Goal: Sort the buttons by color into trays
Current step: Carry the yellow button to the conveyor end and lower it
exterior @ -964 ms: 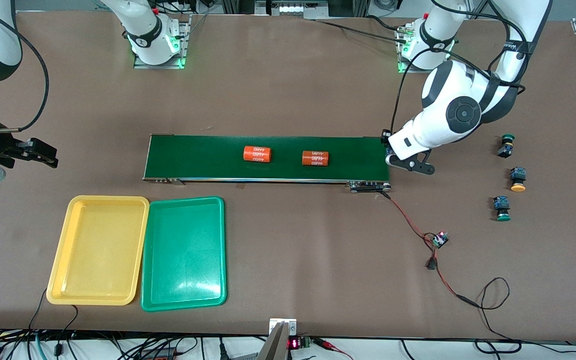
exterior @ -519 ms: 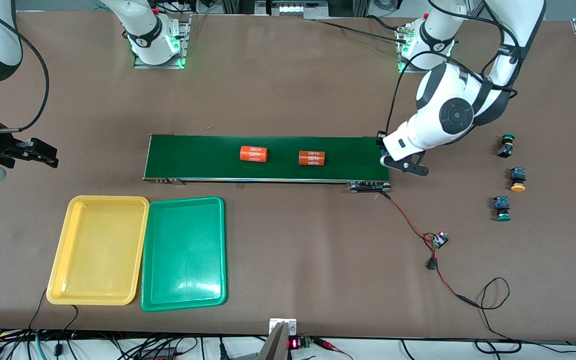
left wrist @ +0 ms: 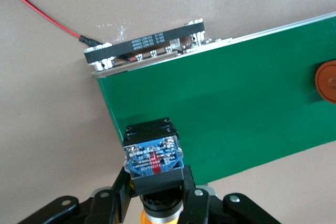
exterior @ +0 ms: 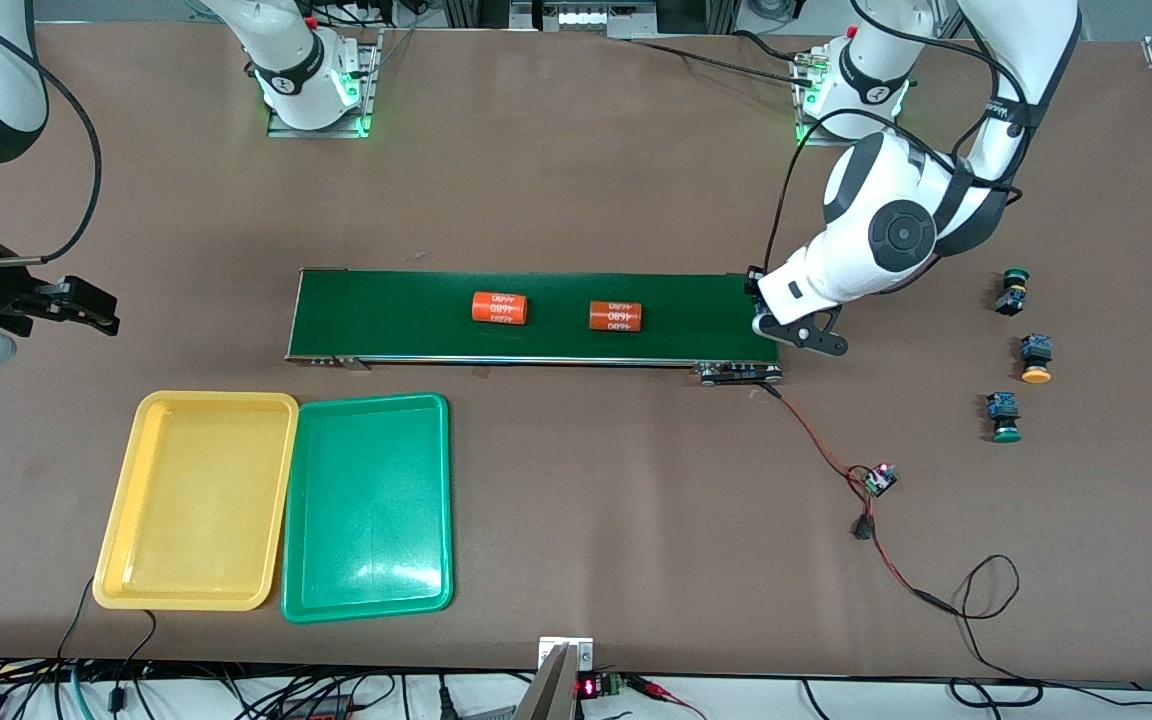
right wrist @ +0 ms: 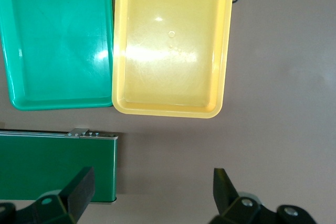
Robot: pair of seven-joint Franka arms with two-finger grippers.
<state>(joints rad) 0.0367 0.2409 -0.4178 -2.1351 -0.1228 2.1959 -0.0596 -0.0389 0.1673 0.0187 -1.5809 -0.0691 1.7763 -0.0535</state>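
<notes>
yellow-capped button clamped in left gripper over belt end.

Light is bright and even, falling from overhead — shadows on the brown table are short and soft, pooled just under the arms and along the conveyor belt. White glare patches sit on the floors of the yellow tray and green tray in the right wrist view, fainter in the front view. The front view is sharp throughout; in the left wrist view the bottom edge goes soft — the nearest parts blur.
</notes>
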